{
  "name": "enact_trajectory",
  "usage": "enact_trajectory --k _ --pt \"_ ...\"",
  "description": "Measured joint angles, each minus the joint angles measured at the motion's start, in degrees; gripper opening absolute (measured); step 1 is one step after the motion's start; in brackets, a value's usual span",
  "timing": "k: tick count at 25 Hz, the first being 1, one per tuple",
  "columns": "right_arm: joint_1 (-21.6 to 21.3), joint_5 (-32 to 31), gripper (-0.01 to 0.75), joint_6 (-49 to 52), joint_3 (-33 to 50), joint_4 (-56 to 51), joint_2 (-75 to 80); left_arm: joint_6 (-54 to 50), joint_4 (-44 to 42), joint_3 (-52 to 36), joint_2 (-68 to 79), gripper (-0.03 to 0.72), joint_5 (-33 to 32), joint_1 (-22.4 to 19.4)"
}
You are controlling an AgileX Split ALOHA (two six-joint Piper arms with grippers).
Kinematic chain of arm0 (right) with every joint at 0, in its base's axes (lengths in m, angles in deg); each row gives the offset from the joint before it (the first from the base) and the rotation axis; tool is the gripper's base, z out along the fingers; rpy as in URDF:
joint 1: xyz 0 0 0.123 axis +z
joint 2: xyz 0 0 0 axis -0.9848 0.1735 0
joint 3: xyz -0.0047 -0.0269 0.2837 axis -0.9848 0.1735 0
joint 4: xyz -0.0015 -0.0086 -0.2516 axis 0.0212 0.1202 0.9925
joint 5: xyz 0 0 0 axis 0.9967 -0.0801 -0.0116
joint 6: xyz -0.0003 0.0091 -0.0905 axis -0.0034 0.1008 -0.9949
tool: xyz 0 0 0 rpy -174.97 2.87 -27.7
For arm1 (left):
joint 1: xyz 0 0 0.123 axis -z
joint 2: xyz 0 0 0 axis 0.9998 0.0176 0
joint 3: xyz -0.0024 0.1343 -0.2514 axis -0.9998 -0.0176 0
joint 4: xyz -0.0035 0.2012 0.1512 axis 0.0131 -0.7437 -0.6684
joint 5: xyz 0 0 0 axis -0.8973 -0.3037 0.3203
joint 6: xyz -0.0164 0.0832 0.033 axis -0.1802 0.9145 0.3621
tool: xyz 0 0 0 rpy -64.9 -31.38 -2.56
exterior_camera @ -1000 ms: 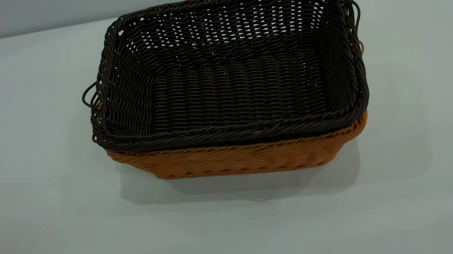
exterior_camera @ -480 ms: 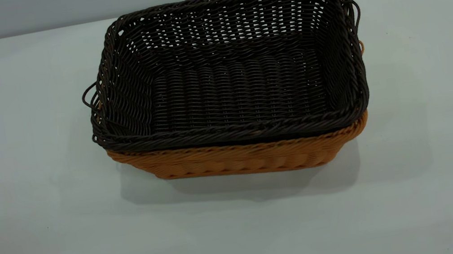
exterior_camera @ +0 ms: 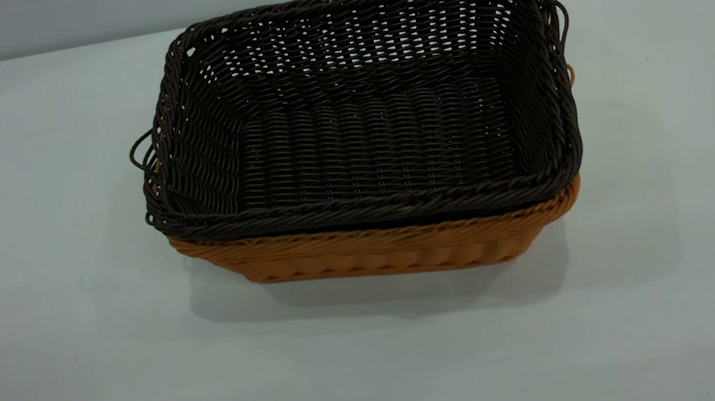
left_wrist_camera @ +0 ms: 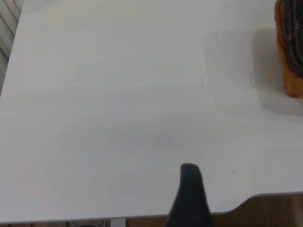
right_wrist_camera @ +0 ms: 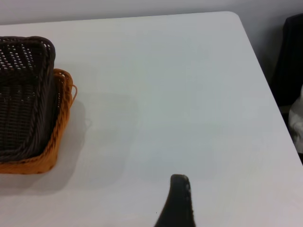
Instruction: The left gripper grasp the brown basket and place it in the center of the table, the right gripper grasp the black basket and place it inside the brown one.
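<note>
The desk is the biggest thing here, pale and bare apart from a few tiny specks. Mid-desk sits the brown basket, flat on its base, w/ the black basket nested inside it, dark rim riding just above the tan rim all round. That arrangement looks like the end state the task wants: the tan one serves as the holder, the dark one is dropped in, both loop handles lining up at the short ends.

Neither arm shows in the exterior view. The left tool hangs over the desk's edge, well apart from the baskets (only one dark finger is in shot, so I can't tell how far open it is). Same for the right tool: one finger visible, nothing held as far as seen, opening not readable.

Nothing stands between tools and baskets.
</note>
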Motion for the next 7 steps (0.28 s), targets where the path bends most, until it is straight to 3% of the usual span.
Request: enact_trajectory --k 7 --pt "0.0 0.0 0.573 0.17 0.0 0.06 0.0 0.0 0.0 0.0 0.0 0.53 0.0 0.0"
